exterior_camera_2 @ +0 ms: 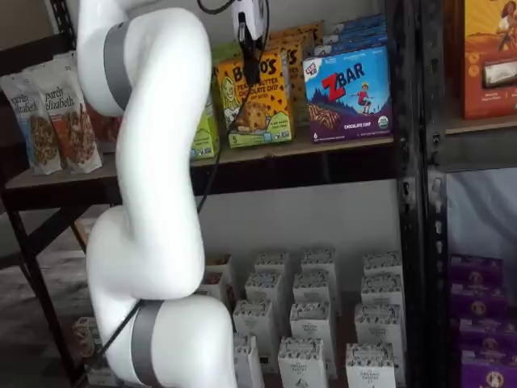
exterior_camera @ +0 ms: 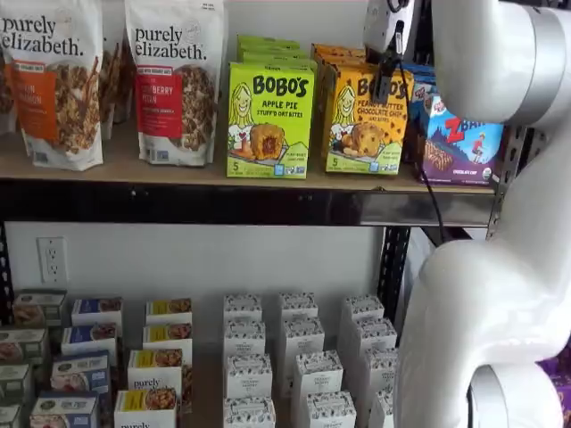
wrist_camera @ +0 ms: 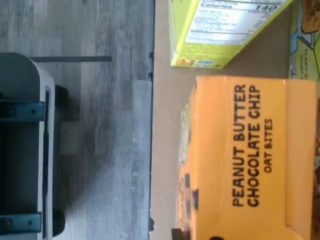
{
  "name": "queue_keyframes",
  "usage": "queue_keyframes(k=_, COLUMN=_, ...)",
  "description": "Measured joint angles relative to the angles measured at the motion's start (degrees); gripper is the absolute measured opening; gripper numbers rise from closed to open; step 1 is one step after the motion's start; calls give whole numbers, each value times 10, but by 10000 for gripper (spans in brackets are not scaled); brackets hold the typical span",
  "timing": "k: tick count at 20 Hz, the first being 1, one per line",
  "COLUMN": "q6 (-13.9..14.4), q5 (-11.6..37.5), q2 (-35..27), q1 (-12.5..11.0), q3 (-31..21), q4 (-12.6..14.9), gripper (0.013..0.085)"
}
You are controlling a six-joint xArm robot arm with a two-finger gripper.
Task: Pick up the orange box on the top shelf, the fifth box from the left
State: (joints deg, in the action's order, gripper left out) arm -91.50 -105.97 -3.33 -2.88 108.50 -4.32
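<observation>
A yellow-orange carton, the orange box (exterior_camera: 364, 123), stands upright at the front of the top shelf (exterior_camera: 178, 171), in the upper middle of the frame in both shelf views. It sits between a lime-green Apple Pie box (exterior_camera: 270, 119) on its left in the picture and a blue-purple Zbar box (exterior_camera: 460, 138) on its right, with more orange cartons lined up behind it. The wrist view shows its top panel (wrist_camera: 250, 150) close up, printed "Peanut Butter Chocolate Chip Oat Bites". It looks like a light paperboard carton: stiff along the edges, thin in the panels, smooth and a little slippery, so a hard squeeze would probably dent it. The safest hold appears to be across its broad front and back faces near the top, where the folded flaps brace it. The white arm (exterior_camera_2: 153, 162) rises through the left half of a shelf view and bends over toward the shelf. The gripper (exterior_camera: 386, 76) hangs from the top edge, its black fingers (exterior_camera_2: 249, 61) in front of the box's upper face. No gap between them shows clearly, so I cannot tell whether they are parted or closed.
</observation>
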Motion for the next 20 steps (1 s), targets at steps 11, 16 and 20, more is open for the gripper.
queue_keyframes(k=11, q6=-12, q5=-22, q2=56, q1=-20, q3=-16, q4=-16, gripper=410)
queue_keyframes(k=16, q6=-16, q5=-42, q2=92, q1=-27, q3=-29, q4=-22, gripper=410)
queue_keyframes(k=20, q6=-16, q5=-63, q2=124, q1=-30, q3=-44, q4=-25, gripper=410)
